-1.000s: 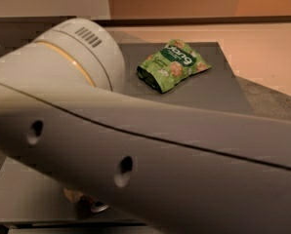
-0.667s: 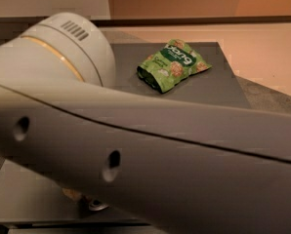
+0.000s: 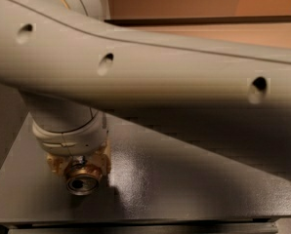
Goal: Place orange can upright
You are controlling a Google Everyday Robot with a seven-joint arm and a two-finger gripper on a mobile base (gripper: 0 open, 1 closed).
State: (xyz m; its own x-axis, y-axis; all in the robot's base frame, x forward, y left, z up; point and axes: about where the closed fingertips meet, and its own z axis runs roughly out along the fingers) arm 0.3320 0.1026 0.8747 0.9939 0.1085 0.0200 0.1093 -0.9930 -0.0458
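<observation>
Near left on the grey table [image 3: 184, 189]: orange can [image 3: 82, 183], silver end turned toward the camera, tucked directly under the gripper [image 3: 79, 164]. It is gripped. Above, pale wrist [image 3: 67, 126]; farther, thick arm [image 3: 160, 72] spanning left to right.

Dim warm light from above; the arm [image 3: 150, 67] casts broad shadow across the table [image 3: 184, 179]; gripper [image 3: 80, 172] at lower left glints.
</observation>
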